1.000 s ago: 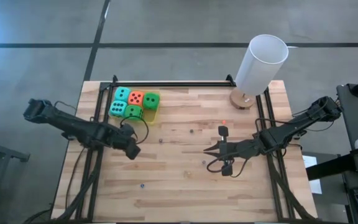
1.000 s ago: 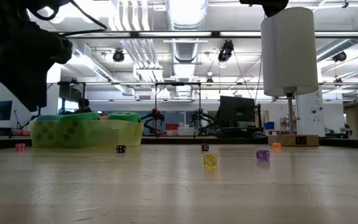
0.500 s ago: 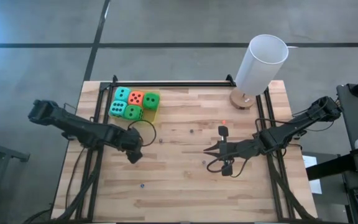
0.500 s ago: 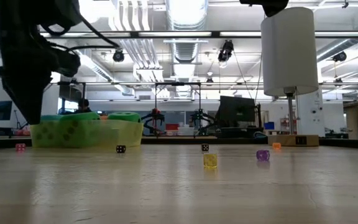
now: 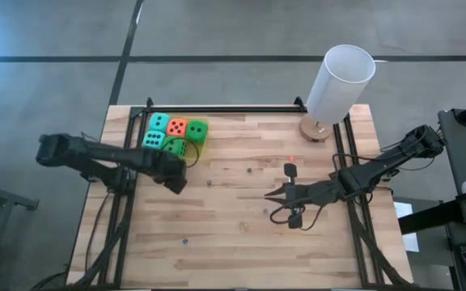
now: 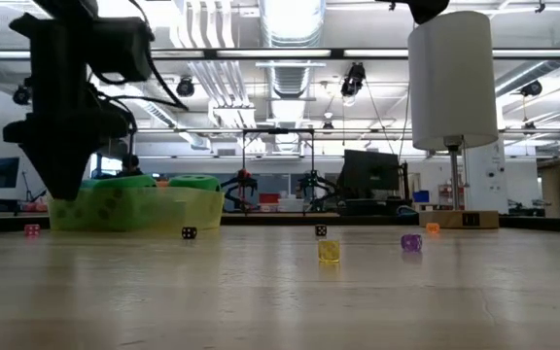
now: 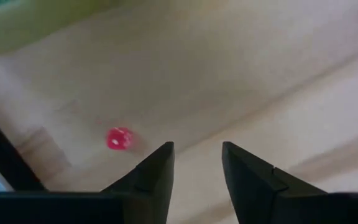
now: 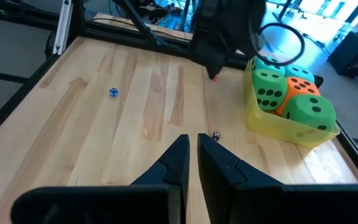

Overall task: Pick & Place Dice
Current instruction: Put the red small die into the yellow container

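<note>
Left hand [image 5: 176,183] swung up the table, closer to the yellow tray [image 5: 201,139] of dice [image 5: 176,128]

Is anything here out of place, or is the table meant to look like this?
Slightly odd: the big foam dice sit packed in the yellow tray, but several tiny dice lie scattered loose on the wood, like a pink one by the left gripper and a yellow one. Nothing looks damaged.

Both my arms are dark, jointed tubes trailing looped black cables, each ending in two black wedge-shaped fingers: left gripper [image 7: 194,165] and right gripper [image 8: 192,158].
</note>
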